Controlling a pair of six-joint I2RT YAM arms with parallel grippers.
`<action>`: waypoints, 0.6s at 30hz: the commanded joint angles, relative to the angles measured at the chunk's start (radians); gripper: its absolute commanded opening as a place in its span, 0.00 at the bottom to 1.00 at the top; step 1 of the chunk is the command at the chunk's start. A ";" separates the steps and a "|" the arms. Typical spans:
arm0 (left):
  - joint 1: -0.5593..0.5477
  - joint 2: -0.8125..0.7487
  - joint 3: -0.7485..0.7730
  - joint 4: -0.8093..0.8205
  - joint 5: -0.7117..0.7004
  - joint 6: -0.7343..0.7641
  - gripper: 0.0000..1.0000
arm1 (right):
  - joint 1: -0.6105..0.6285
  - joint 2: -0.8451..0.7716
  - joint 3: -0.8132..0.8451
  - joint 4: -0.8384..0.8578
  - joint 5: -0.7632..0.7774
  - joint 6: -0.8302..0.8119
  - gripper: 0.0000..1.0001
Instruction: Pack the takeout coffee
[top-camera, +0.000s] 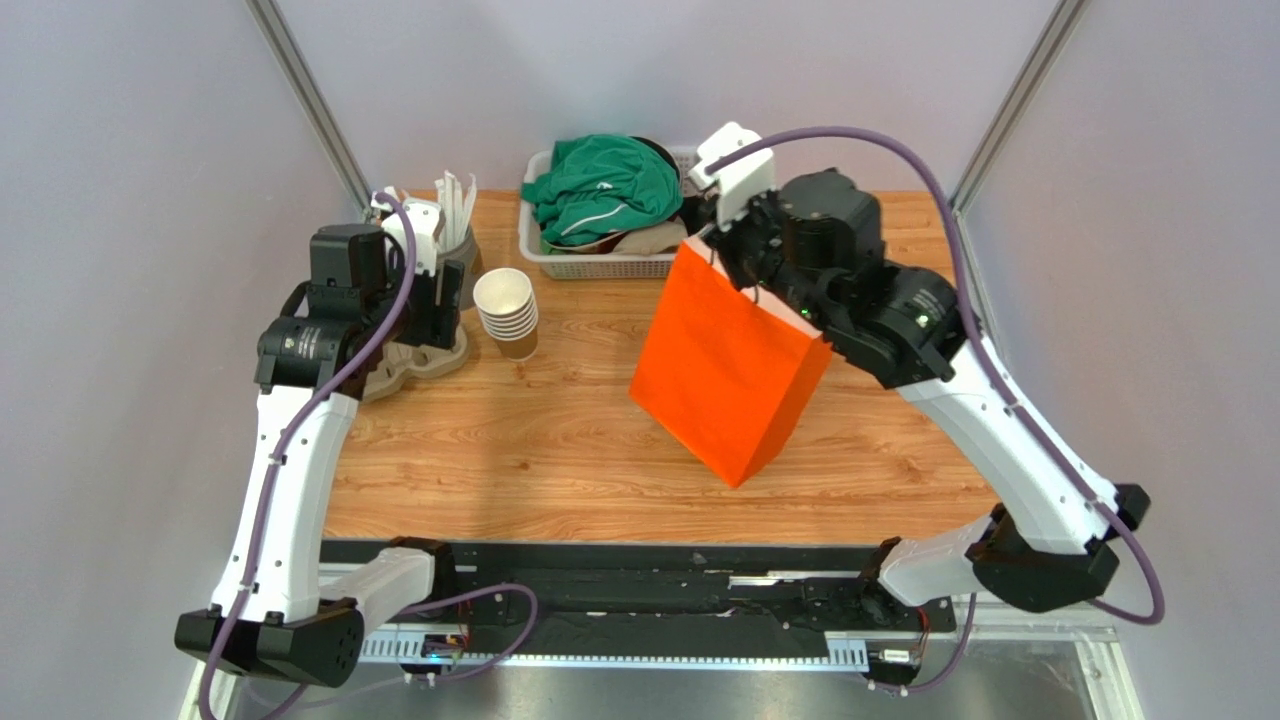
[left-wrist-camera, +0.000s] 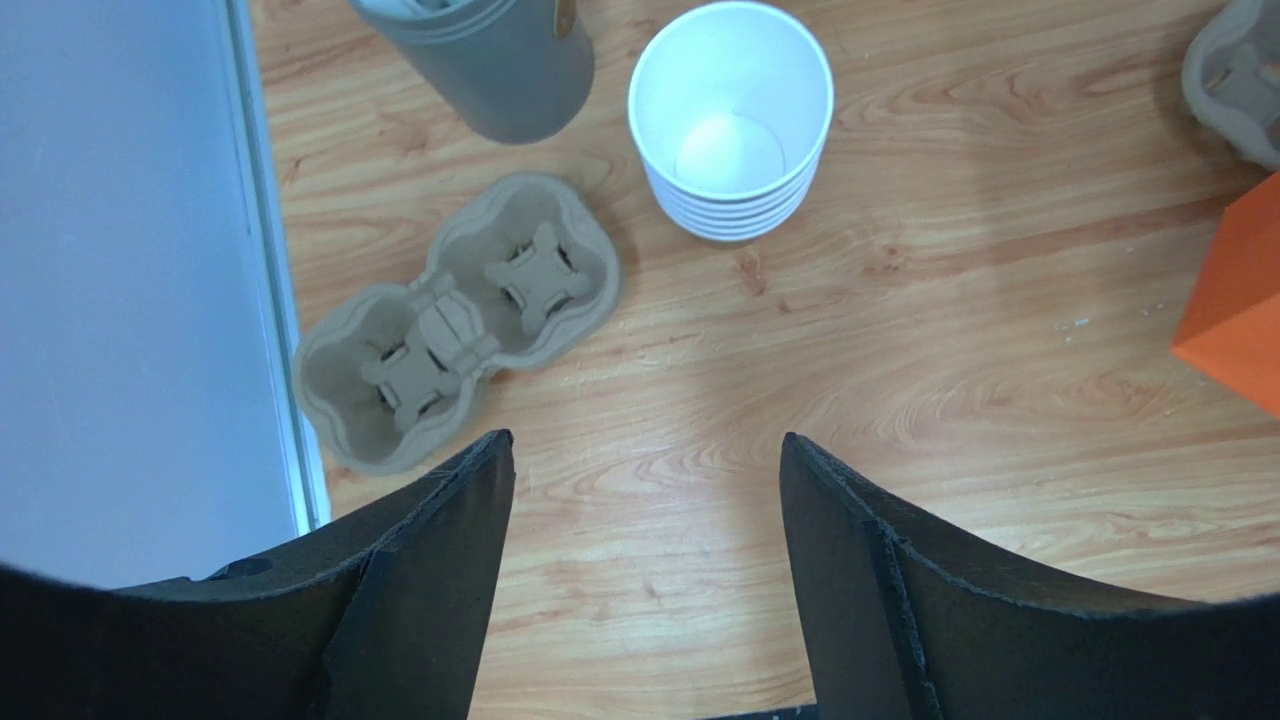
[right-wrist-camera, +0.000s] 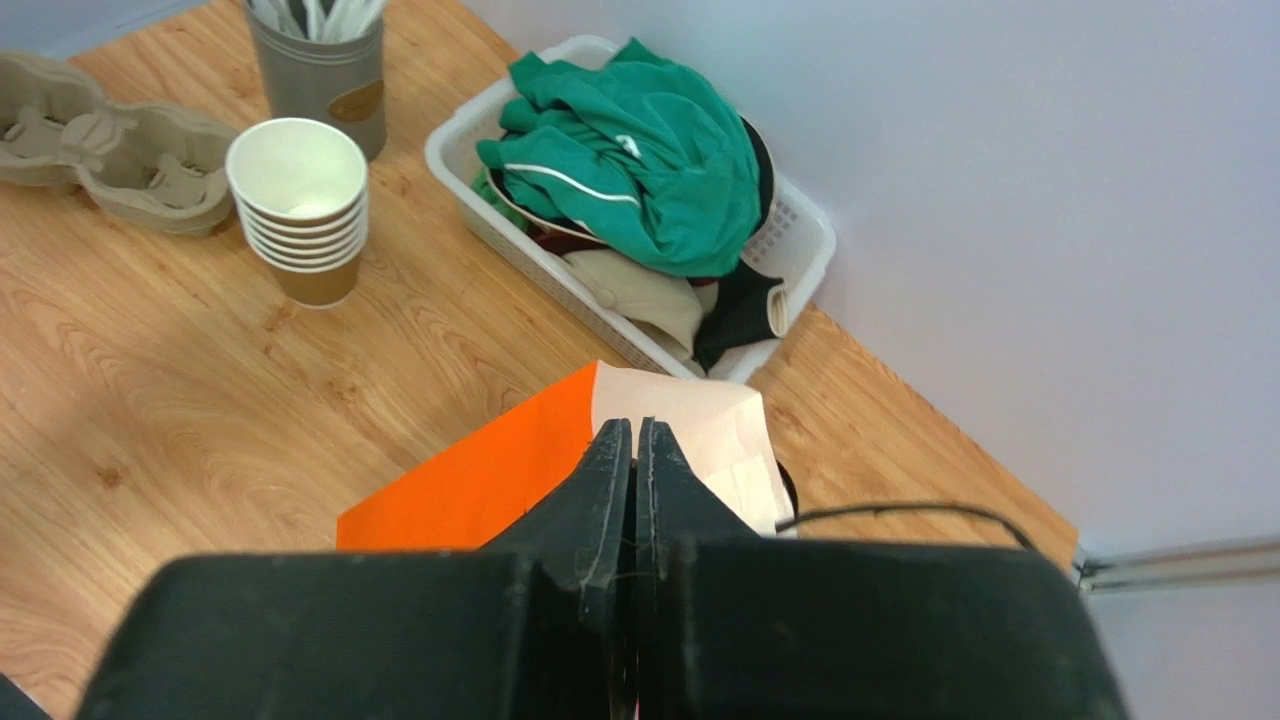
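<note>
Two arms are reaching over the light wooden tabletop (top-camera: 526, 450). Landmark for this entry is the stack of lidless tan paper cups (top-camera: 508, 308), which is standing upright with its white inside showing.

Left gripper (left-wrist-camera: 646, 450): it is hovering over bare wood just to the near-left of the cup stack and pointing down. Its black fingers (left-wrist-camera: 443, 570) are standing wide apart, with nothing between them and nothing touching them.

Left of the cup stack, a two-well moulded pulp cup carrier (left-wrist-camera: 451, 323) is lying flat. A grey cylindrical holder of white utensils (right-wrist-camera: 319, 75) is standing behind and left of the stack, near it but apart. Behind and right of the stack, a white plastic lattice basket (top-camera: 601, 267) is sitting with a crumpled green garment (top-camera: 601, 188) lying on top of its contents.

Right gripper (right-wrist-camera: 631, 432): it is well to the right of the cup stack. Its fingers (right-wrist-camera: 601, 495) are pressing fully together on the top edge of a bright orange paper bag (top-camera: 729, 368). I cannot tell whether they are pinching the paper rim or a thin handle cord. The bag is hanging tilted, and its white lining is showing just past the fingertips.

Takeout coffee: the small brown kraft cup with the black lid is not showing in any view. The bag's inside is mostly hidden, so I cannot tell where it is sitting.
</note>
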 joint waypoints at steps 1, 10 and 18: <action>0.020 -0.029 -0.035 0.019 -0.013 0.014 0.74 | 0.109 0.073 0.103 0.096 0.152 -0.062 0.00; 0.031 -0.052 -0.064 0.041 -0.014 0.011 0.74 | 0.253 0.256 0.149 0.139 0.204 -0.027 0.00; 0.066 -0.084 -0.098 0.058 -0.011 0.006 0.76 | 0.316 0.388 0.230 0.120 0.186 0.022 0.03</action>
